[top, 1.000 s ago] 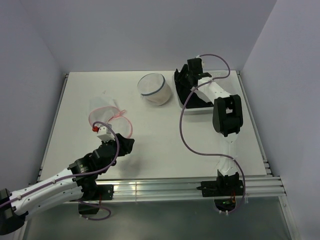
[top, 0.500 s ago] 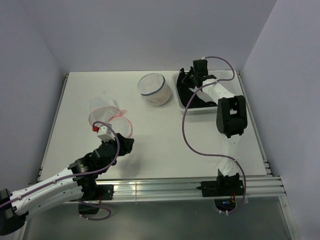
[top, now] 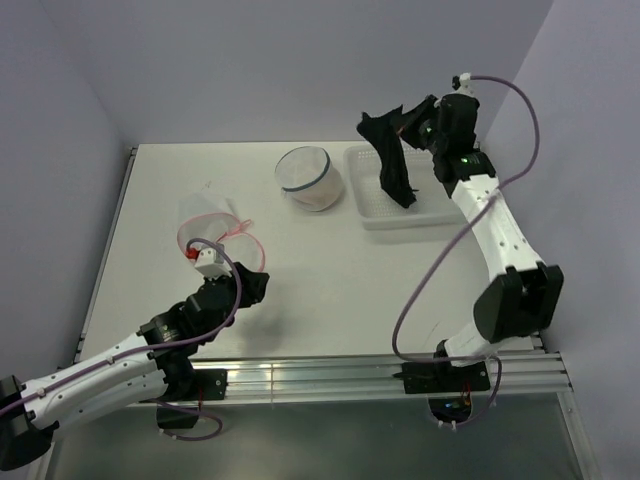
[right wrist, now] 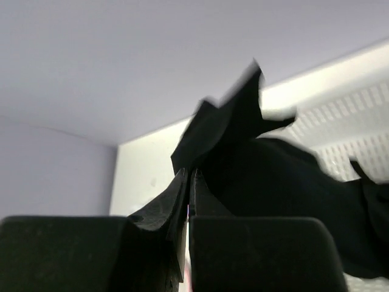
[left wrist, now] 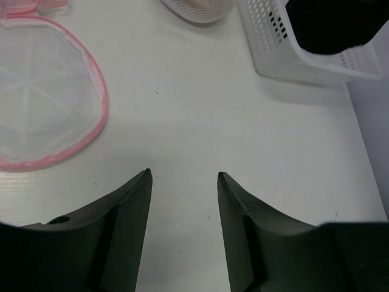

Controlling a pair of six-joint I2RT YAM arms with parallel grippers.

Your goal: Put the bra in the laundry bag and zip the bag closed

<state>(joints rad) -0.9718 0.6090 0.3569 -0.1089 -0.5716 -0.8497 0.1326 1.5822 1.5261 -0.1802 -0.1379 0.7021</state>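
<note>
The right tool [right wrist: 188, 175] clamps the bra [top: 390, 165] (cut off in wrist views); the left tool [left wrist: 184, 177] gapes.

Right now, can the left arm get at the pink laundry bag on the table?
Probably yes. The laundry bag lies just ahead and left of the left arm, whose jaws stand open over bare table; nothing sits between them. The right arm is far off, holding the bra.

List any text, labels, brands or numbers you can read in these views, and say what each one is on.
None can be read. The black bra, the pink-rimmed laundry bag and the white basket show no lettering. The only mark is a green light on the right arm, without text.
</note>
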